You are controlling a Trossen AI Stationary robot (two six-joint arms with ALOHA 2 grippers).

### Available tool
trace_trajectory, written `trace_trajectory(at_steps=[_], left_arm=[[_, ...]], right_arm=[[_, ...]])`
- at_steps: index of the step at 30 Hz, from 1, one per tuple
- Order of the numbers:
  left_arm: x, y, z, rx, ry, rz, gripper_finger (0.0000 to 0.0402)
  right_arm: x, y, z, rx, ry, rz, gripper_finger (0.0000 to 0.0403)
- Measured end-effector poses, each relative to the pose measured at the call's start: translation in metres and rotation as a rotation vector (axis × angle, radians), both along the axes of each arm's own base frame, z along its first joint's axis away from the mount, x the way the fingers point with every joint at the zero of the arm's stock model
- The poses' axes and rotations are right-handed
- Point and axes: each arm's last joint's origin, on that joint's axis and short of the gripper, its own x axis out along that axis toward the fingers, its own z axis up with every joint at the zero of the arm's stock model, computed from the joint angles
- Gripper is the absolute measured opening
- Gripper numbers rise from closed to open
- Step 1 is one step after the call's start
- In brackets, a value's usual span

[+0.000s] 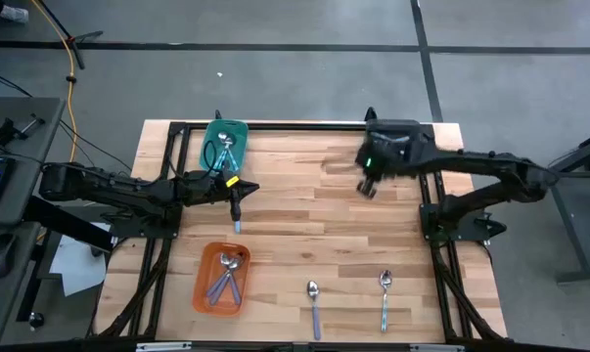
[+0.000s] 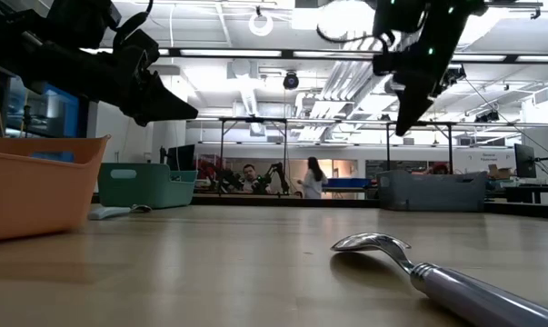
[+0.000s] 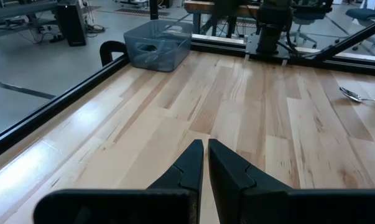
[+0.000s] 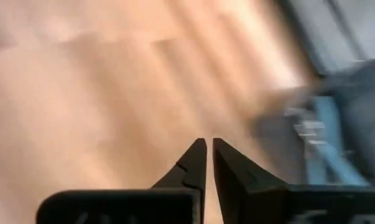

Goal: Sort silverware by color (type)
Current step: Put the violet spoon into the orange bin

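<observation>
Left gripper [image 3: 205, 163]: I saw it closed, empty, mid-table.
Right gripper [image 4: 206, 163]: closed, empty, far right.
Spoons [image 1: 314, 305]: light, stiff, slippery; I'd pinch the handle.

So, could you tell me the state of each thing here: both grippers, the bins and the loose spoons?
Left gripper: shut, empty, raised near the teal bin.
Right gripper: shut, empty, raised over the table.
Teal bin: holds spoons.
Orange bin: holds purple-handled spoons.
Grey bin: contents unclear.
Purple spoon: lying loose on the table.
Blue spoon: lying loose on the table.
Pale blue spoon: lying below the left gripper.
</observation>
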Motion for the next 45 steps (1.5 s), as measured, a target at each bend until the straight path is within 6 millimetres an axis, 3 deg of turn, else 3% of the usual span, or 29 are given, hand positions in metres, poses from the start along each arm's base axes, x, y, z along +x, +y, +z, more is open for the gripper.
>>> trace_trajectory(at_steps=[8, 15, 23, 28, 32, 39, 45], left_arm=[[0.000, 0.000, 0.000, 0.004, 0.002, -0.001, 0.0015], [0.000, 0.000, 0.000, 0.005, 0.002, -0.001, 0.0015], [0.000, 0.000, 0.000, 0.005, 0.003, -0.002, 0.0015], [0.000, 0.000, -0.001, 0.003, 0.011, -0.002, 0.0015], [-0.001, 0.000, -0.003, -0.012, 0.028, 0.002, 0.0015], [-0.001, 0.000, -0.004, -0.015, 0.037, 0.002, 0.0015], [-0.001, 0.000, -0.005, -0.017, 0.051, 0.003, 0.0015]], right_arm=[[0.031, 0.105, -0.025, 0.294, -0.067, 0.034, 0.0015], [0.050, 0.168, -0.056, 0.472, -0.115, -0.013, 0.0039], [0.070, 0.214, -0.089, 0.608, -0.212, -0.039, 0.0117], [0.090, 0.243, -0.093, 0.672, -0.210, 0.010, 0.0159], [0.109, 0.267, -0.095, 0.701, -0.168, 0.029, 0.0167], [0.136, 0.283, -0.099, 0.675, -0.064, -0.072, 0.0168], [0.152, 0.284, -0.108, 0.668, -0.043, -0.130, 0.0167]])
